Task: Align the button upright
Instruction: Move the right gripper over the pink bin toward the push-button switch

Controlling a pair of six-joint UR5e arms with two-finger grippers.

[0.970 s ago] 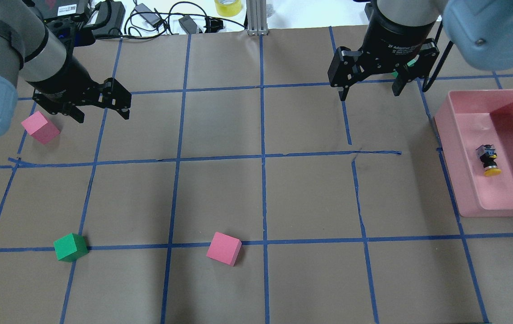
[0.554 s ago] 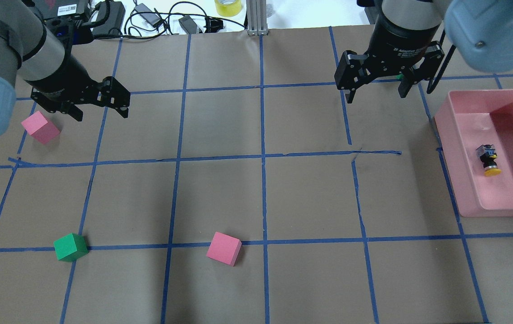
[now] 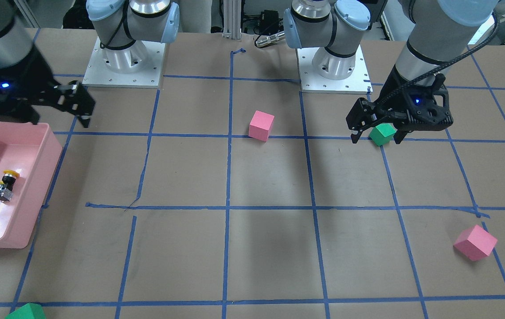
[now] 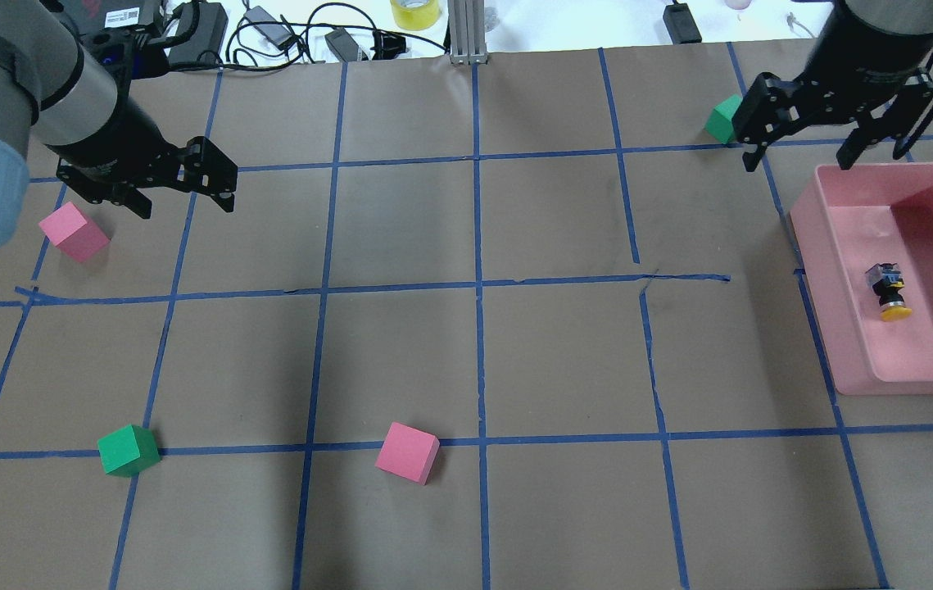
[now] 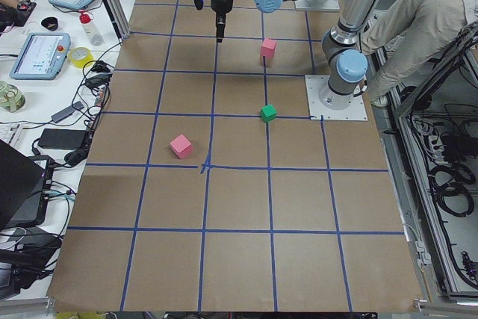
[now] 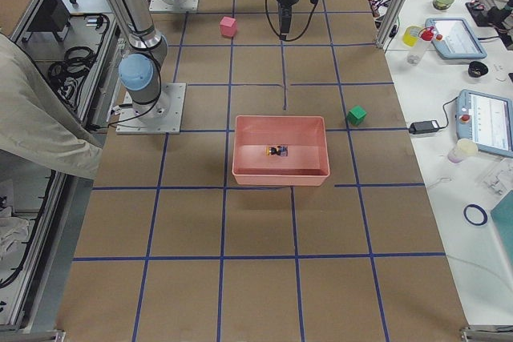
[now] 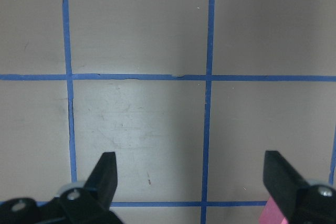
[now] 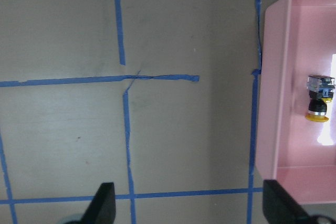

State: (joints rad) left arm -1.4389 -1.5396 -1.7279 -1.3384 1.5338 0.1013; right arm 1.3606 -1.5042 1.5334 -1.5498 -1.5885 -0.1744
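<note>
The button [image 4: 888, 291] lies on its side inside the pink tray [image 4: 817, 270], its yellow cap toward the near edge and its grey base toward the far one. It also shows in the front view [image 3: 5, 185] and the right wrist view [image 8: 318, 104]. My right gripper [image 4: 799, 161] is open and empty. It hovers over the table just beyond the tray's far left corner, apart from the button. My left gripper [image 4: 187, 211] is open and empty at the far left, beside a pink cube [image 4: 73, 232].
A green cube [image 4: 724, 119] sits just left of the right gripper. Another green cube [image 4: 129, 450] and a pink cube [image 4: 407, 452] lie near the front. Cables and a yellow tape roll [image 4: 415, 12] lie past the far edge.
My right gripper has moved right and farther away, toward the tray's far corner, uncovering the green cube. It stays open. The left arm and the button have not moved.
</note>
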